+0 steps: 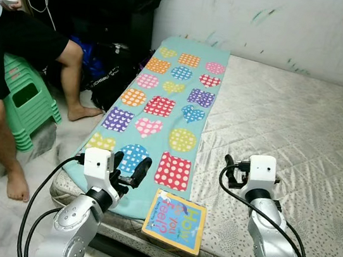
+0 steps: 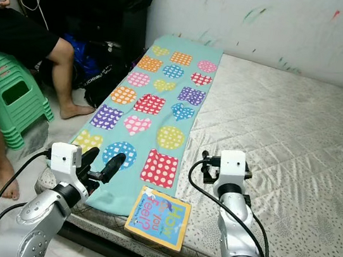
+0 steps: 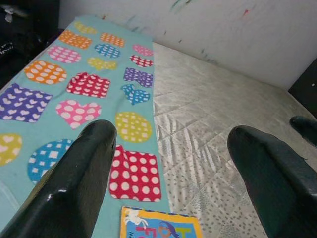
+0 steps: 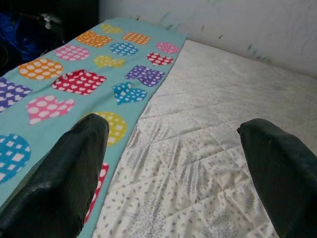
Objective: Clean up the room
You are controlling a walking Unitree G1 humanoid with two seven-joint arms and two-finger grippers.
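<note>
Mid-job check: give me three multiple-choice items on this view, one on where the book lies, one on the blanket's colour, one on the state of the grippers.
1. Where does the book lie?
A. At the near edge of the mattress, between the two arms
B. On the floor by the stool
C. Against the far wall

2. What is the ground colour of the patterned blanket?
A. Dark red
B. Teal
C. Black

3. How do the left gripper and the right gripper stand?
A. Both shut on the book
B. Left shut on the blanket, right open
C. Both open, holding nothing

Answers:
1 A: it sits at the bed's front edge, partly over the blanket's near end.
2 B: teal shows between the dotted patches.
3 C: both wrist views show fingers spread with bedding beyond.
</note>
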